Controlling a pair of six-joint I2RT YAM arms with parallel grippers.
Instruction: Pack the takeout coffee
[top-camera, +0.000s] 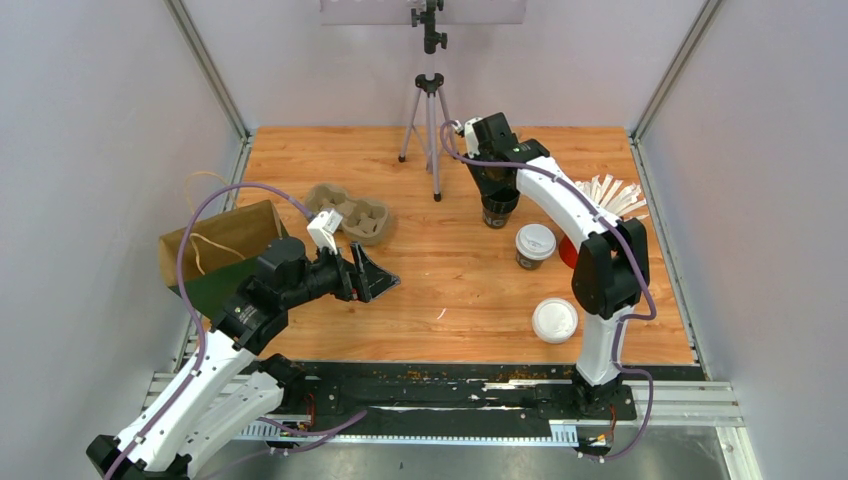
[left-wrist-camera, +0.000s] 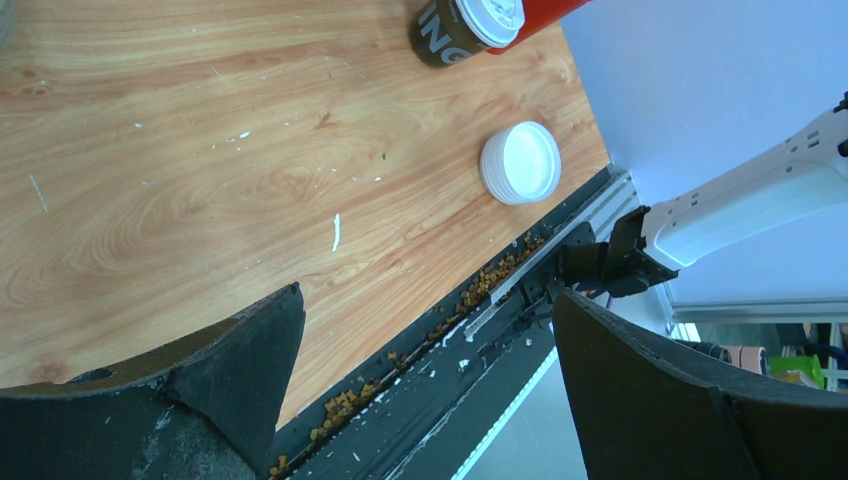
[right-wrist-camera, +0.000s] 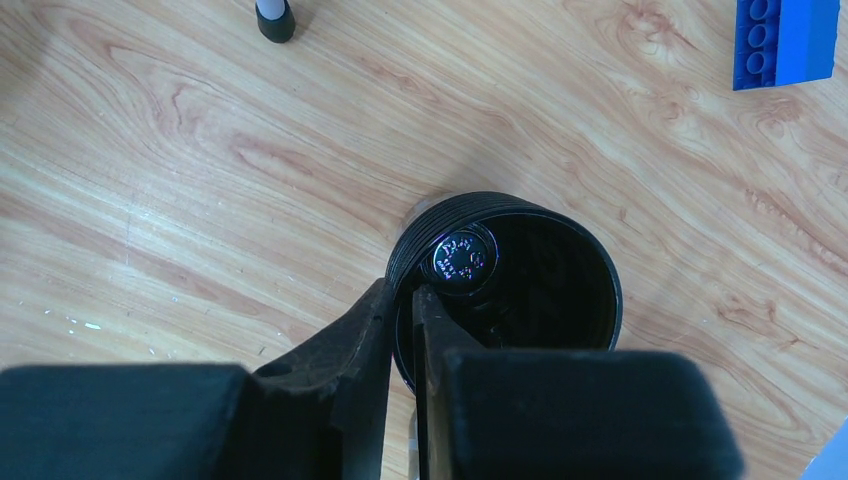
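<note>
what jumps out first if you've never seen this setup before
The right pincer pinches the rim of a black cup stack at the far middle, one finger inside and one outside. The left pincer hangs wide open and holds nothing, near left beside a paper bag. One lidded cup and a stack of loose lids sit on the right.

Counts on the wooden surface (top-camera: 450, 290)
One lidded coffee cup (top-camera: 535, 245), one stack of black lidless cups (top-camera: 499, 208), one stack of loose white lids (top-camera: 554, 320), one cardboard cup carrier (top-camera: 352, 213), one brown paper bag (top-camera: 222, 238), one tripod (top-camera: 428, 120), one blue brick (right-wrist-camera: 785, 40); two pincers, the left pincer (top-camera: 378, 275) and the right pincer (top-camera: 497, 192).
</note>
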